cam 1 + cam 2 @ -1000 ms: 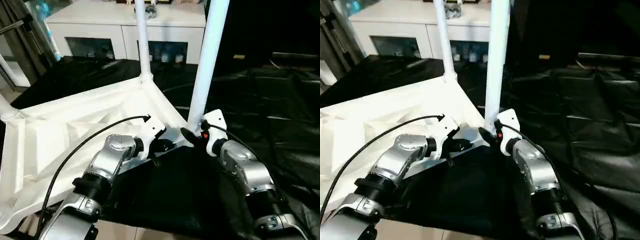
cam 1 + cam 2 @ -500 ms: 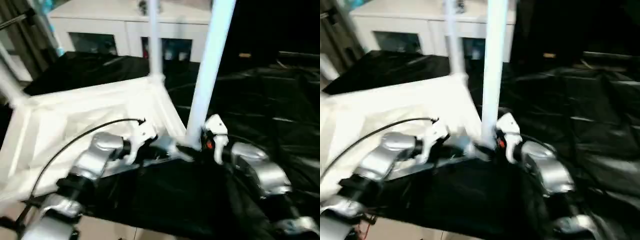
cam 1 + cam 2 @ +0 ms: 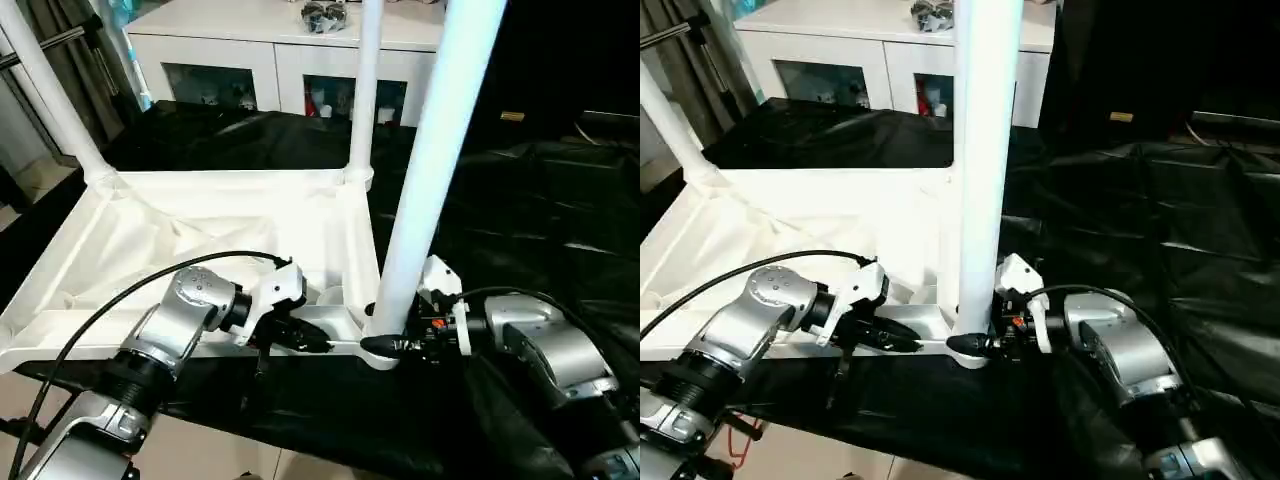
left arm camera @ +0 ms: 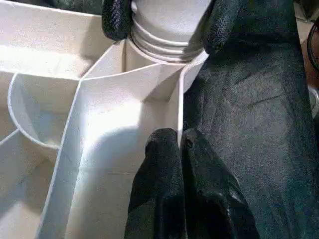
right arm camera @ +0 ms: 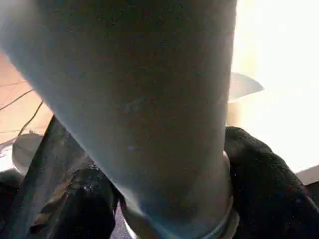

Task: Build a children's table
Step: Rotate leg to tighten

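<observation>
Our left gripper point(image 4: 179, 144) has its two black fingers point(image 4: 159, 164) pressed together on the thin side wall of the tabletop point(image 3: 200, 230), pinching that rim right beside the near corner socket. Our right gripper point(image 3: 385, 345) has its fingers point(image 5: 259, 174) spread around the base of the nearest leg point(image 3: 430, 170), one on each side of the tube, just above the threaded collar where the tube meets the socket; the fingers touch the tube on both sides.

The white tabletop lies upside down before us, ribbed underside facing up, on a black sheet point(image 3: 540, 200) spread over the work surface. The nearest leg stands upright in the near corner socket. A second leg point(image 3: 365, 90) rises from the far corner on the same side, and a third leg point(image 3: 55, 95) slants up from the far corner to our left.

Behind the table stands a white cabinet point(image 3: 270, 60) with glass doors and small objects on top.
</observation>
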